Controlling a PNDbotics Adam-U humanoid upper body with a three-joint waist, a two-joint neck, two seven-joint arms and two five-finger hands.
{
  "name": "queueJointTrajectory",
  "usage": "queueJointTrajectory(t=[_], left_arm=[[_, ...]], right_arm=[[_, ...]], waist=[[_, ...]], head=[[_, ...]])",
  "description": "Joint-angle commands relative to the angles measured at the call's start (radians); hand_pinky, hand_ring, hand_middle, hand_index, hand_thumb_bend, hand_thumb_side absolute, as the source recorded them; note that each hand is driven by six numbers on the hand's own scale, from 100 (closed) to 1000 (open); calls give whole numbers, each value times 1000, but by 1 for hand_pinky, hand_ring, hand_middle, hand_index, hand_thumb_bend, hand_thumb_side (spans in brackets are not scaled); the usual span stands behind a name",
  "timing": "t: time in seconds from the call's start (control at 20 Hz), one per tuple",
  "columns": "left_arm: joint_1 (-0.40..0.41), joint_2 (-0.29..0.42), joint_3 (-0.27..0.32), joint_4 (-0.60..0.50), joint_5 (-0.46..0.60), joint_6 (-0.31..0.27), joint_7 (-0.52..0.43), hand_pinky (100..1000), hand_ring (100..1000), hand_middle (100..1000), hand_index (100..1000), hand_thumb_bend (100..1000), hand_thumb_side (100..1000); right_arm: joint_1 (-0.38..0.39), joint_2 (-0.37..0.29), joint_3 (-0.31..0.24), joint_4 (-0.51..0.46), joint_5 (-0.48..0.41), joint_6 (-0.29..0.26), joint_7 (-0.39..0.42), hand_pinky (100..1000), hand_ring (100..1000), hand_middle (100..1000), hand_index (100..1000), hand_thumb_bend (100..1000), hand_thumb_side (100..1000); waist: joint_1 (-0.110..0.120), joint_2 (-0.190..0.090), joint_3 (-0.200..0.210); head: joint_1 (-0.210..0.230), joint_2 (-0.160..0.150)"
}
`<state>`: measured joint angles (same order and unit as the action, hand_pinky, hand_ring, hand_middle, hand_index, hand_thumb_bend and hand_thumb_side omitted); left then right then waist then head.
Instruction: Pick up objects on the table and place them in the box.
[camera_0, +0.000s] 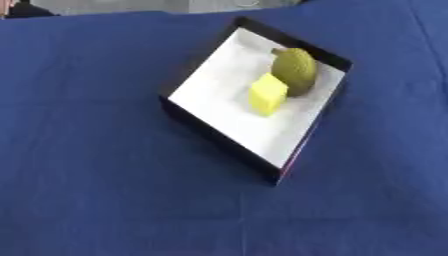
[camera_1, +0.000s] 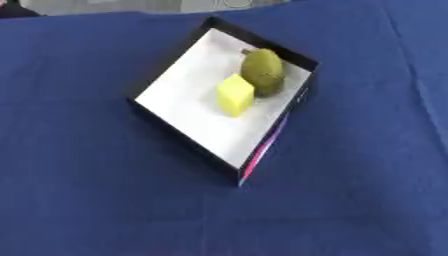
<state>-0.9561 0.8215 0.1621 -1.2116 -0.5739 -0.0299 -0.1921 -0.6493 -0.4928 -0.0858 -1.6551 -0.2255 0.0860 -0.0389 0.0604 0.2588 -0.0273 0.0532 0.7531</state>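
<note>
Lower half of the frame: apart from the box's near corner, nothing but the blue cloth (camera_0: 105, 200) covering the table, lying flat with faint creases. No loose items showing on it anywhere.

Neither robot hand is showing in either eye view, so I can't say whether the fingers are open or curled, or whether either one is holding anything.

Centre, slightly up and right: the box (camera_0: 223, 137) is sitting on the cloth, rotated so that one corner is pointing toward the bottom of the frame and the opposite one toward the top. Low black walls, white floor inside. A strip of pink-red is showing along the outside of its lower-right wall, clearest in the right eye view.

Inside the box, right of its middle: a yellow block (camera_0: 268, 94), cube-like, resting on the white floor, its upper face looking paler than its sides.

Just behind it, toward the box's upper-right corner: an olive-green fruit (camera_1: 262, 71), rounded with a small stem at the top, pear-like. It is sitting right beside the block, looking as if it is touching it, and close to the upper-right wall.

Top edge, beyond the cloth: a thin band of grey background (camera_0: 122, 5), too blurred to identify.
</note>
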Motion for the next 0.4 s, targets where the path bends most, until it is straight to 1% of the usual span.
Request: queueJointTrajectory(t=[0.05, 0.2, 0.4], left_arm=[[46, 84, 64, -45, 58, 55, 55, 816, 781, 807, 862, 100, 642], [125, 89, 107, -105, 106, 92, 104, 789, 771, 807, 859, 100, 635], [235, 55, 147, -181, 174, 116, 171, 782, 768, 808, 855, 100, 638]], right_arm=[[-8, -34, -12, -20, -9, -3, -7, 1000, 938, 901, 858, 100, 493], [-6, -37, -16, -21, -10, -6, -13, 1000, 938, 903, 858, 100, 492], [-2, -38, -21, -21, -14, -10, -20, 1000, 938, 903, 857, 100, 494]], waist=[[-6, -32, 6], [-16, -29, 13], [-28, -27, 25]], head=[[-2, 3], [-2, 2], [-8, 1]])
